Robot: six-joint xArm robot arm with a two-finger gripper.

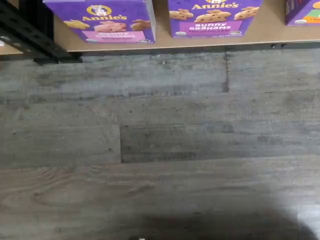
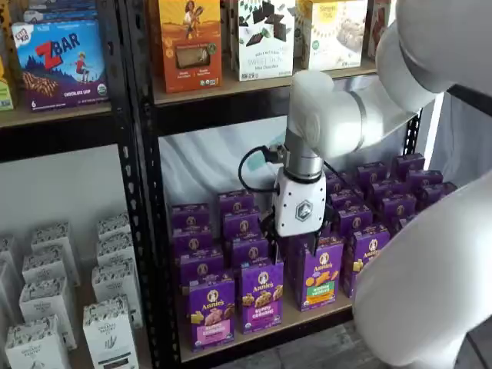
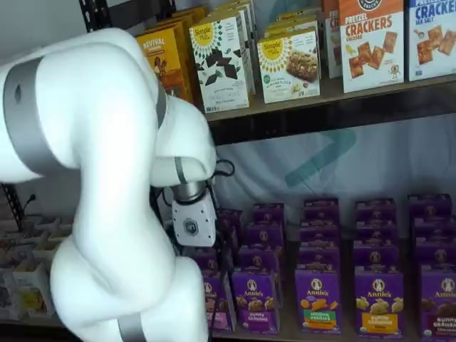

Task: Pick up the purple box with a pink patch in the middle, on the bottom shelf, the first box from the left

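Note:
The purple box (image 1: pixel 102 20), an Annie's carton with a pink band on its lower front, stands at the left end of the front row on the bottom shelf (image 1: pixel 161 27). Both shelf views show the purple box (image 2: pixel 211 311) (image 3: pixel 218 305); in one, my white arm partly covers it. My gripper (image 2: pixel 294 244) hangs above and to the right of it, over the rows behind. Its black fingers stand apart, open, with nothing between them. The wrist view shows no fingers.
A purple Bunny Grahams carton (image 1: pixel 215 17) stands beside the target, then a carton with a green band (image 2: pixel 320 280). A black perforated upright (image 2: pixel 142 192) borders the bay on the left, with white cartons (image 2: pixel 46 307) beyond. Grey plank floor (image 1: pixel 160 150) lies below the shelf's edge.

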